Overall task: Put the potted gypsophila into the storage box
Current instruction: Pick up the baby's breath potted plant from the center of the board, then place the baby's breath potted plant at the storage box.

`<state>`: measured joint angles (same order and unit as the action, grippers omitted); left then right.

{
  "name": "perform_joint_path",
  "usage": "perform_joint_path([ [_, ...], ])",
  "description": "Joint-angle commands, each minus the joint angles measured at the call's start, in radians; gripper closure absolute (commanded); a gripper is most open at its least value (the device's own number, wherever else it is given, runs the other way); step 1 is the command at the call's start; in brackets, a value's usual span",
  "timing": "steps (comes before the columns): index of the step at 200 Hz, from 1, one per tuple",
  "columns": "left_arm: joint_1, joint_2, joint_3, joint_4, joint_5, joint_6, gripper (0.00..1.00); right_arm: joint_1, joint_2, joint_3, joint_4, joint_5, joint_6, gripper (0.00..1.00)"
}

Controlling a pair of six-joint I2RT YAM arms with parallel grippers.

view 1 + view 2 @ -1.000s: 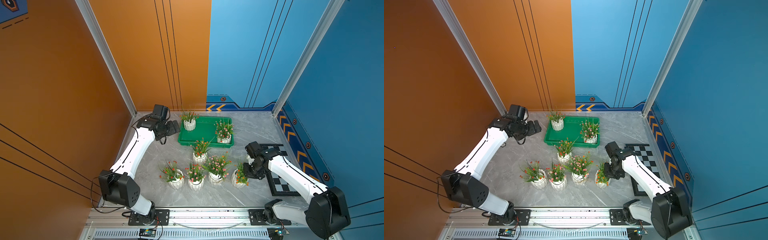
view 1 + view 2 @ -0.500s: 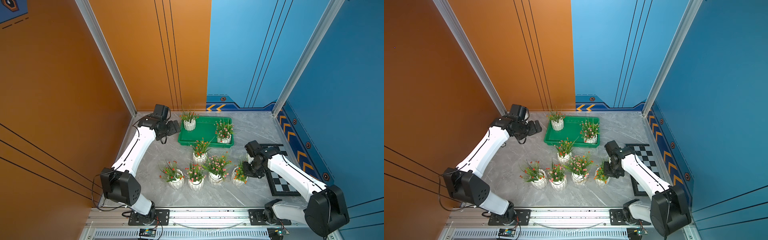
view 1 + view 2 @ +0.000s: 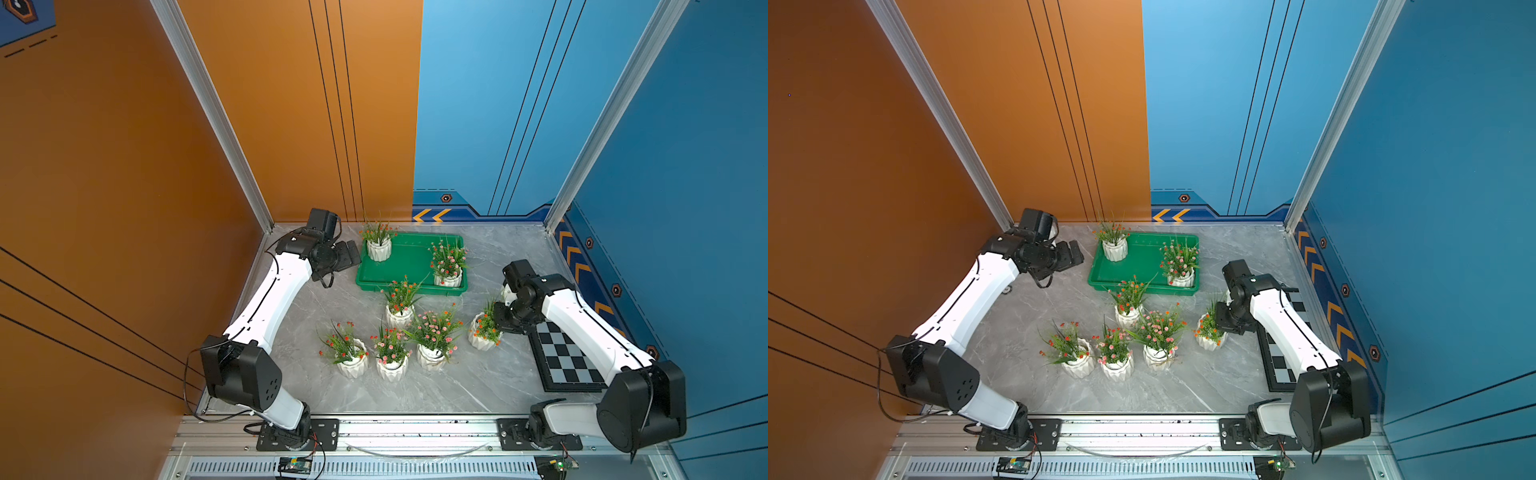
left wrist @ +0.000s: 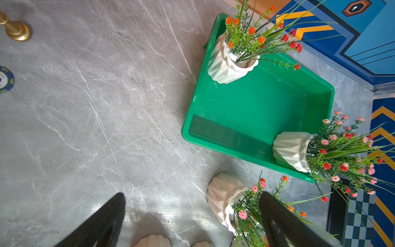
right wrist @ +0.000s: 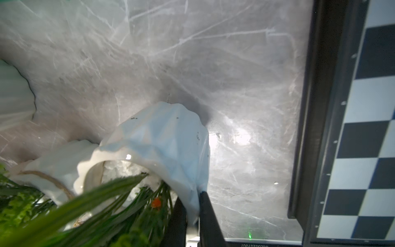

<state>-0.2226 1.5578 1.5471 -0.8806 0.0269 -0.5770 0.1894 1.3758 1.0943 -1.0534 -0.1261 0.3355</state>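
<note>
— What is the right gripper (image 5: 191,198) doing?
— It is pinching the rim of a gypsophila pot (image 5: 162,136), jaws closed on its wall, near the right edge of the worktop (image 3: 478,386), beside the checkered board (image 3: 569,365).
— And the left gripper (image 4: 192,195)?
— It is hanging spread wide, holding nothing, by the left edge of the storage box (image 3: 409,262); a second pot (image 3: 379,250) and a third pot (image 3: 448,279) are sitting inside.

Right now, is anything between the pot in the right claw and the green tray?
Only bare table lies between the held pot and the storage box, but a pink-flowered pot fills its nearest corner; the free floor lies beyond it.
</note>
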Motion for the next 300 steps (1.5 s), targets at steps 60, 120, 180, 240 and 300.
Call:
perform_joint_path([
  [60, 0.023, 0.004, 0.021, -0.007, -0.005, -0.005, 0.02, -0.189, 0.251, 0.393, -0.084, -0.025, -0.170, 0.96],
  [120, 0.051, 0.002, 0.007, -0.007, -0.014, -0.007, 0.02, -0.220, 0.523, 0.822, -0.135, 0.013, -0.155, 0.97],
  [180, 0.082, 0.013, 0.011, -0.007, -0.014, -0.006, 0.02, -0.184, 0.766, 1.167, -0.135, 0.018, -0.080, 0.97],
  [240, 0.089, 0.044, 0.029, -0.007, -0.021, -0.008, 0.02, -0.095, 0.920, 1.405, -0.073, -0.004, 0.010, 0.97],
  [300, 0.098, 0.070, 0.033, -0.007, -0.012, -0.003, 0.02, -0.003, 0.956, 1.402, 0.019, -0.002, 0.070, 0.97],
])
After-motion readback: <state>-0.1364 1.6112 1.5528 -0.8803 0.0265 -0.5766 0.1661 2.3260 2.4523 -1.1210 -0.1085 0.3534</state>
